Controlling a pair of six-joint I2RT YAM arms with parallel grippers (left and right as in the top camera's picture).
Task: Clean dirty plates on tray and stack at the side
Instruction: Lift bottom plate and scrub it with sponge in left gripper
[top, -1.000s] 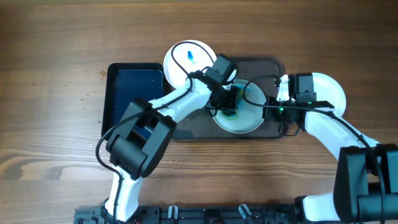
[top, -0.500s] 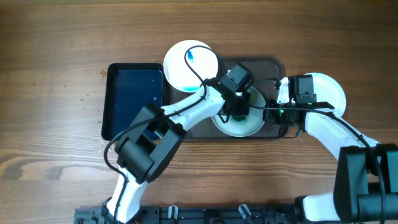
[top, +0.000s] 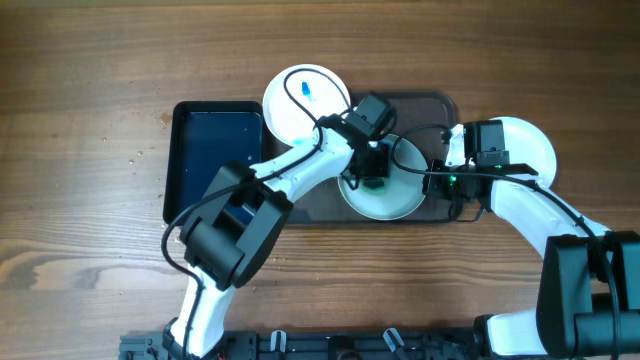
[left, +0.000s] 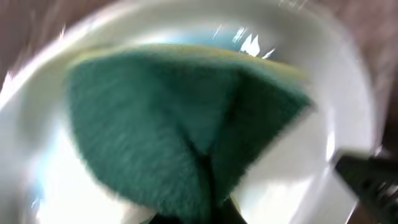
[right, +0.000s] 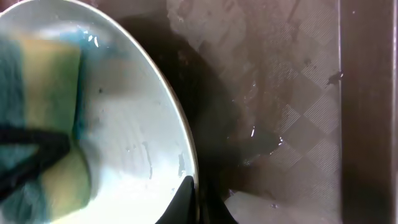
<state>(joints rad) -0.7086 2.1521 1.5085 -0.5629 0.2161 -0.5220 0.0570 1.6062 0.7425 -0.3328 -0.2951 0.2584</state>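
Note:
A white plate (top: 395, 195) lies on the dark brown tray (top: 440, 105) in the overhead view. My left gripper (top: 372, 168) is shut on a green and yellow sponge (left: 180, 118) and presses it onto the plate (left: 50, 180). My right gripper (top: 440, 180) is shut on the plate's right rim (right: 186, 155); its fingers (right: 196, 199) pinch the edge. The sponge (right: 43, 124) also shows in the right wrist view, on the plate. A second white plate (top: 295, 95) with a blue smear lies at the tray's upper left. Another white plate (top: 530, 140) lies on the table to the right.
A dark blue bin (top: 210, 160) stands to the left of the tray. The wet tray floor (right: 280, 112) shows beside the plate in the right wrist view. Bare wooden table (top: 90, 90) surrounds everything.
My left gripper with the sponge moved right across the plate, then back up and left toward its upper edge. The right gripper has stayed on the rim.

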